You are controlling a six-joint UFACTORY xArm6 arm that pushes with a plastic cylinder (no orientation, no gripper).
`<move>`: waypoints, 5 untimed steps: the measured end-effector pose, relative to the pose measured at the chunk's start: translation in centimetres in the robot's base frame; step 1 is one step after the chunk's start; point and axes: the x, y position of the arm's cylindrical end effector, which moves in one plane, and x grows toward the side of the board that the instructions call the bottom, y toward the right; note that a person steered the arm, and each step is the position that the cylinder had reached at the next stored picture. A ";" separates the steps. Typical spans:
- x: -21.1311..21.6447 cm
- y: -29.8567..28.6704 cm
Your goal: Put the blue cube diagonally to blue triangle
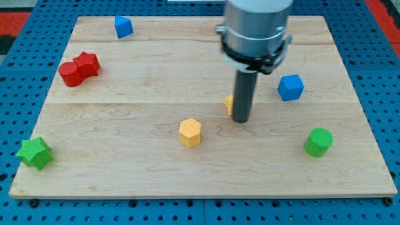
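1. My tip (pixel 240 119) rests on the wooden table (pixel 125 181) near the middle of the view, touching or just beside a small yellow block (pixel 229 104) that is mostly hidden behind the rod, so its shape cannot be made out.
2. The arm carries no claw, so it has nothing to open or close and holds nothing; the rod can only push.
3. The blue cube (pixel 290 87) sits toward the view's right, near my tip but clearly apart from it, up and to the right of it.
4. The blue triangle (pixel 123 27) lies near the view's top left, well apart from the cube, with most of the table between them.
5. By my judgement the task is barely begun: the cube is not in contact with my tip and is nowhere near a diagonal spot beside the triangle. A long push toward the view's left and top remains.
6. Other blocks: a yellow hexagon (pixel 190 132) below centre, 2 red blocks (pixel 79 68) touching each other at the left, a green star (pixel 34 153) at the bottom left, a green cylinder (pixel 319 142) at the lower right.
7. The table is pale wood with visible plank seams, lying on a blue perforated surface (pixel 12 81); a red patch (pixel 15 19) shows at the top left corner and another at the top right.
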 end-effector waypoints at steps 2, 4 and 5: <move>-4.5 10.5; -11.5 7.4; -13.9 4.1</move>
